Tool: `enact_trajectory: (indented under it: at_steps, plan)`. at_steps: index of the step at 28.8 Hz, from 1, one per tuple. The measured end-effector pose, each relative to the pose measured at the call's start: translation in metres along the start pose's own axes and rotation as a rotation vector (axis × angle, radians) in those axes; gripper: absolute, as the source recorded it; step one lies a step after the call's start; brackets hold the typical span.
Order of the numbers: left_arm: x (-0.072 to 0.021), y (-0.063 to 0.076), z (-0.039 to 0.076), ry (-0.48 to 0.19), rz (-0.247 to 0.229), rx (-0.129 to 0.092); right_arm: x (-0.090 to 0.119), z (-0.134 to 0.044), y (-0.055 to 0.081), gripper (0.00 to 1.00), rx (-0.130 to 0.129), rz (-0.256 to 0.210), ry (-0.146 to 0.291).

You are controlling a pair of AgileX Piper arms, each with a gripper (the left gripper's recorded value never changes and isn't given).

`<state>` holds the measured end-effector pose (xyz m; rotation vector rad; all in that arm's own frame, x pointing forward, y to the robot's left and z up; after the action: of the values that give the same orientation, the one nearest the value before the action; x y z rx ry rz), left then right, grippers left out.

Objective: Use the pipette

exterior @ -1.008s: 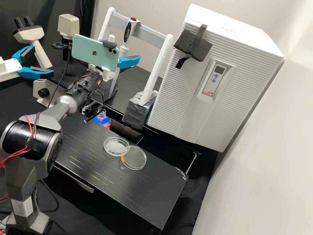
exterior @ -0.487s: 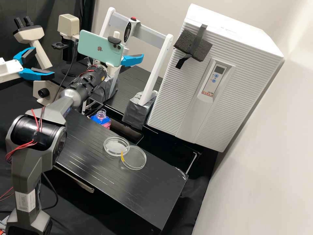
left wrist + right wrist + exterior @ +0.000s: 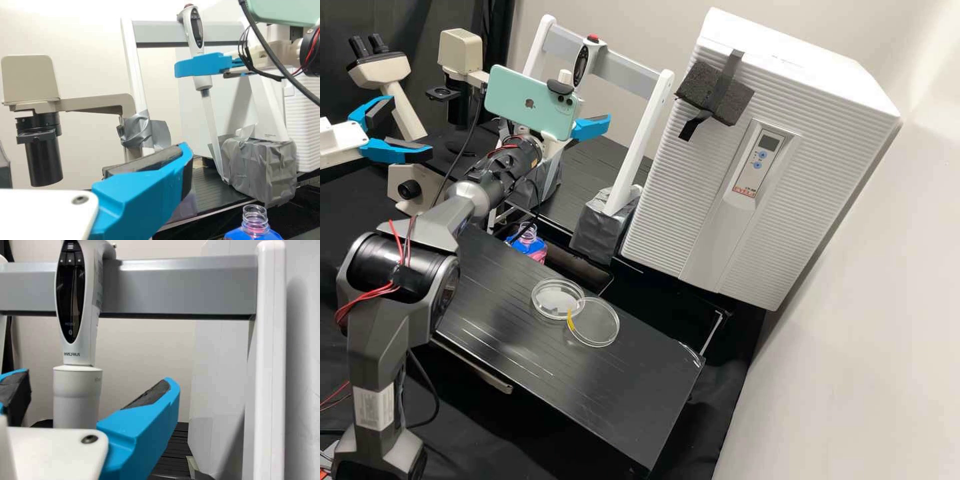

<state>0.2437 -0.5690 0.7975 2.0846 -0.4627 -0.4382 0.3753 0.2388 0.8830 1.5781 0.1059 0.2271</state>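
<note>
The grey-and-white pipette (image 3: 581, 59) hangs upright on the white stand's grey crossbar (image 3: 623, 67). My right gripper (image 3: 577, 119) is open, its blue fingers either side of the pipette's lower white barrel (image 3: 77, 395) with a gap on one side. In the left wrist view a blue finger of that gripper (image 3: 205, 65) crosses the pipette (image 3: 196, 35) below its display. My left gripper (image 3: 407, 121) stands open at the far left by the microscope, holding nothing. A bottle of pink liquid (image 3: 532, 241) stands open near the tray's back edge.
Two clear petri dishes (image 3: 557, 298) (image 3: 595, 321) overlap on the black slatted tray (image 3: 620, 393), a strip of yellow tape on one rim. A beige microscope (image 3: 380, 70) stands far left. A big white ribbed appliance (image 3: 773, 153) fills the right. Taped stand feet (image 3: 603, 223).
The right arm, with its mint phone, has moved a little to the right, its fingers around the pipette. The left gripper has stayed put.
</note>
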Motion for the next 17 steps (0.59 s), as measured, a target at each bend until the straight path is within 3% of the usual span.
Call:
enact_trajectory:
  at_steps: [17]
  plan:
    - [0.0, -0.0001, 0.0004, -0.002, 0.0, 0.0, 0.0005, 0.0023, 0.0022, 0.0, -0.002, 0.006, -0.006]
